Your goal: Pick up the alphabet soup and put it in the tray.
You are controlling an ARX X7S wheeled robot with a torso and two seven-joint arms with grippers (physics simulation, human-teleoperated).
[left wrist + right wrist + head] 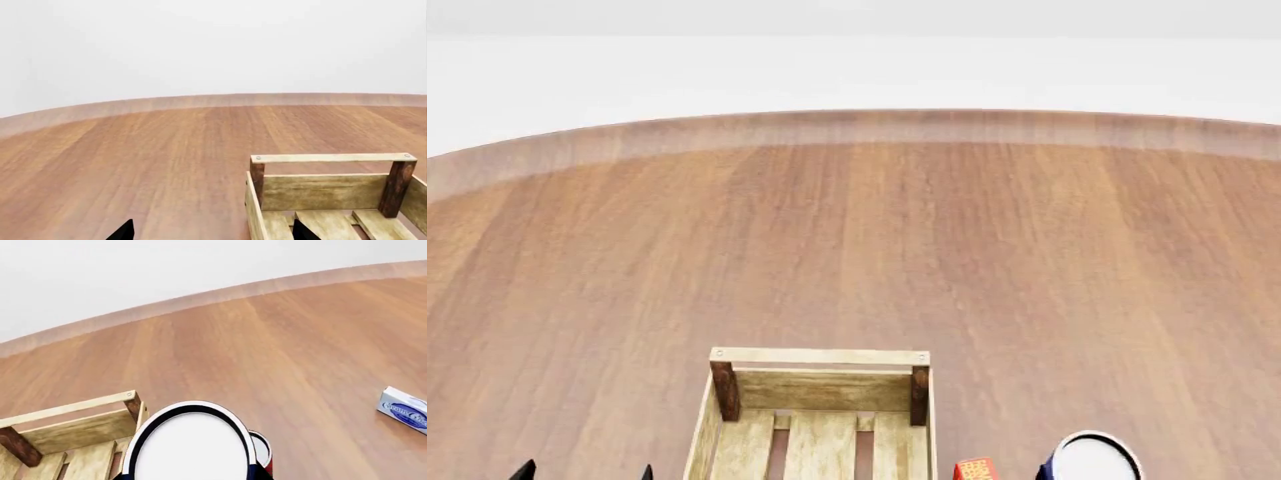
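Note:
The alphabet soup [190, 447] fills the near part of the right wrist view with its white top and dark blue rim, close under the camera, and my right gripper is shut on it. The gripper's fingertips show at both sides of the can. In the head view its white top [1090, 460] shows at the lower right, right of the tray [818, 357]. The tray [73, 410] is an open crate of pale slats with dark corner posts. My left gripper [212, 235] is open and holds nothing, with one fingertip over the tray's [331, 158] near corner.
A red can [261, 450] stands just behind the soup, on the side away from the tray [974, 470]. A blue-and-white box [403, 414] lies on the table to the right. The round wooden table [854, 250] ends in a curved far edge.

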